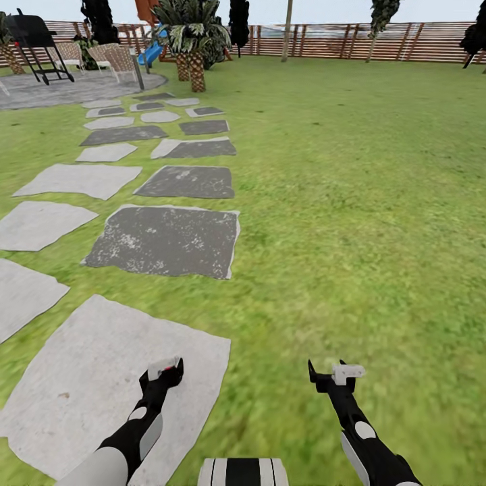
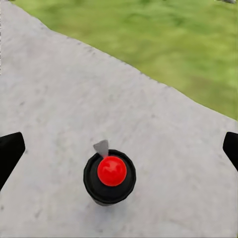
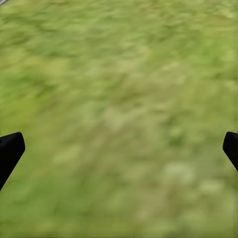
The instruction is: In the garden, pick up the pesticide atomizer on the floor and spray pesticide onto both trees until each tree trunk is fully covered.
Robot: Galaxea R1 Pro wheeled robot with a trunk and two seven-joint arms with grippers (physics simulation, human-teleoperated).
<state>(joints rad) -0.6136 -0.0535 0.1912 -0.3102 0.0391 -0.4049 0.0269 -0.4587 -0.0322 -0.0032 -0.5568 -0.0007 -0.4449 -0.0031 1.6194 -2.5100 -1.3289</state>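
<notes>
Below, label by label.
Left gripper [image 2: 119, 148]: spread wide, black fingertips [image 2: 10, 151] at opposite edges of the left wrist view, nothing between them; hanging above a pale grey paving slab [image 1: 81, 385].
Pesticide atomizer [image 2: 109, 176]: upright on that slab, seen from above in the left wrist view; black round body, red ball-shaped top, small grey tab at its rim; apart from both fingertips, roughly midway between them.
Right gripper [image 3: 119, 148]: likewise spread wide, holding nothing; blurred green lawn [image 3: 119, 99] beneath it.
Arms: left arm [image 1: 145, 422] low over the pale slab in the head view, right arm [image 1: 354, 418] low over grass, well apart.
Path: dark and pale slabs alternating up the left half of the head view toward a round paved patch [image 1: 74, 88].
Far end: short palm [image 1: 194, 40] with scaly trunk, chairs [image 1: 115, 57], black grill [image 1: 37, 37], brown slat fence [image 1: 324, 40] along the back.
Trees: thin grey trunk [image 1: 288, 30] at the fence, too distant to judge further.
Garden: wide lawn right of the path.
</notes>
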